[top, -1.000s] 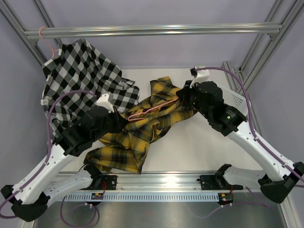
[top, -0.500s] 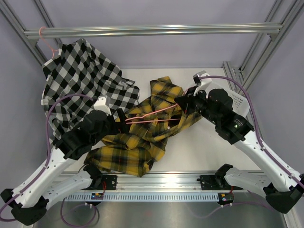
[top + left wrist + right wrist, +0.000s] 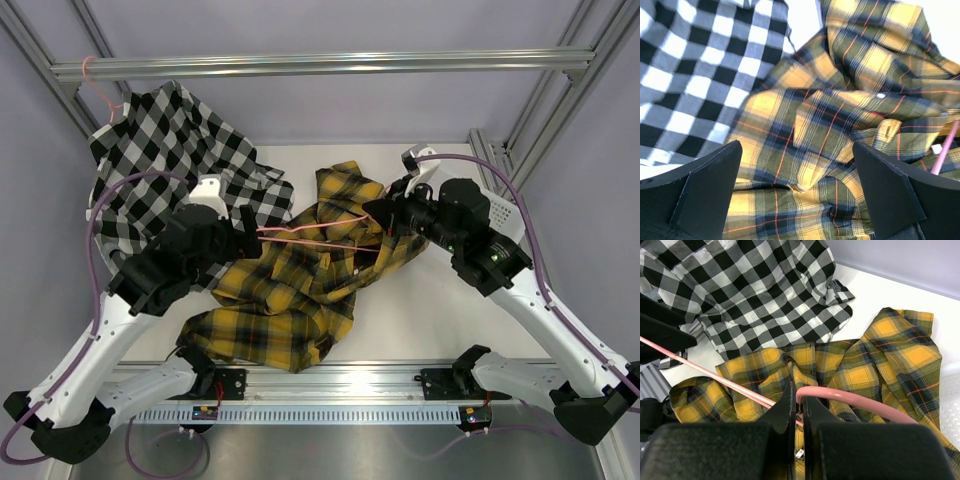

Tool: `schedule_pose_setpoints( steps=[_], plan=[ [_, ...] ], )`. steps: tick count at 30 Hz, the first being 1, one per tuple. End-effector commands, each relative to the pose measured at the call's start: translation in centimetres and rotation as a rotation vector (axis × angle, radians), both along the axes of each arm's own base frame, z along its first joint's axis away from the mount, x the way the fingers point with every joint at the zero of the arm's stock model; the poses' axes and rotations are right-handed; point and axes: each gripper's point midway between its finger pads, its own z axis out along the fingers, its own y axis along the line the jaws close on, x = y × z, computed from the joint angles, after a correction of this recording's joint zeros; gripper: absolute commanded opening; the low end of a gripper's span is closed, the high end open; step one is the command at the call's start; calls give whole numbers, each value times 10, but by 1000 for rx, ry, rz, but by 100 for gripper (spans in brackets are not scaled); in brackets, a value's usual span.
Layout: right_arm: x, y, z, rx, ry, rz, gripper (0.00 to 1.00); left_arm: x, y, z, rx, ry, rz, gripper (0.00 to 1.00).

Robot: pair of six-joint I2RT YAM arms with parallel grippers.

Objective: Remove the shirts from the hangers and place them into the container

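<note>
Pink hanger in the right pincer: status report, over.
Left pincer open above yellow shirt, empty. Right pincer shut on pink hanger, stretched across that shirt. Shirt on table, outside basket. Nothing in the way.

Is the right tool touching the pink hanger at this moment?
Touching. The right wrist view shows the right tool closed on the pink hanger, with its wire pinched between the two fingers and no gap.

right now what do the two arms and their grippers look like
The left arm and right arm are white links with black joints, a purple cable looping along each. The left gripper and right gripper are black with wedge-shaped fingers.
</note>
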Motion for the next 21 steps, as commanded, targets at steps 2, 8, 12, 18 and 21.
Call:
schedule_pose_setpoints(
  steps=[2,8,12,18,21],
  plan=[
    [-44,47,1,26,42,328,0,7,-47,106,-212,-253,-192,99],
    [-44,54,-6,-16,49,359,0,-12,-31,131,-115,-338,-277,99],
    [-39,54,7,35,29,325,0,-21,-23,111,-58,-317,-299,99],
    [-35,55,44,105,-21,299,0,-27,2,24,-17,-154,-160,99],
    [-41,57,66,141,-44,334,0,-29,12,-9,0,-100,-94,99]
  ],
)
